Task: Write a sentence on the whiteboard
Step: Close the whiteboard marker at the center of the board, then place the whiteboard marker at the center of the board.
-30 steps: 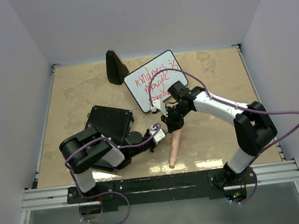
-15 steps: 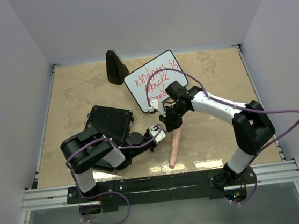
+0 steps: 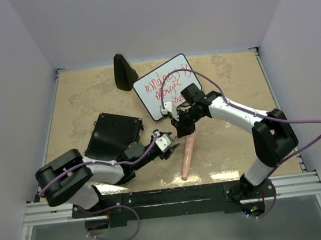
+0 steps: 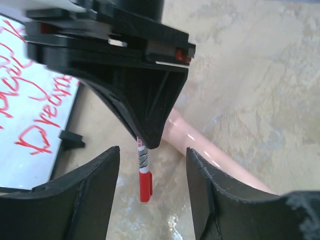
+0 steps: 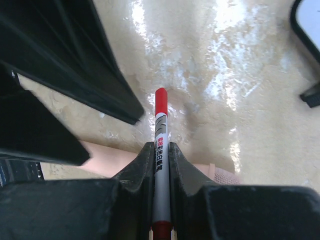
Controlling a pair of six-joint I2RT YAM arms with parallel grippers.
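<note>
The whiteboard point(image 3: 165, 87) stands at the far middle of the table point(image 3: 88, 99). It is turned a bit, so its right corner sits farther back. It has red writing on it, in three lines. The black stand leg point(image 4: 70, 140) shows at its bottom edge in the left wrist view.

Just in front of the board is the right gripper point(image 3: 183, 131). Its two fingers are squeezed tight on a thin marker point(image 5: 160, 130). The marker is gray with black marks and has a red end. The red end sticks out past the fingers and points down at the table. I cannot tell if it touches the table.

Next to it, a little nearer and to the left, is the left gripper point(image 3: 169, 148). Its fingers point(image 4: 95, 185) are spread apart and hold nothing. In its own camera the red end of the marker shows in the gap between them, and neither finger touches it.

A long pink tube point(image 3: 187, 154) lies flat on the table just under the two grippers. It runs toward the near edge.

A flat black case point(image 3: 115, 134) lies on the left side, beside the left arm. A small black wedge point(image 3: 123, 72) stands at the back, just left of the board.
</note>
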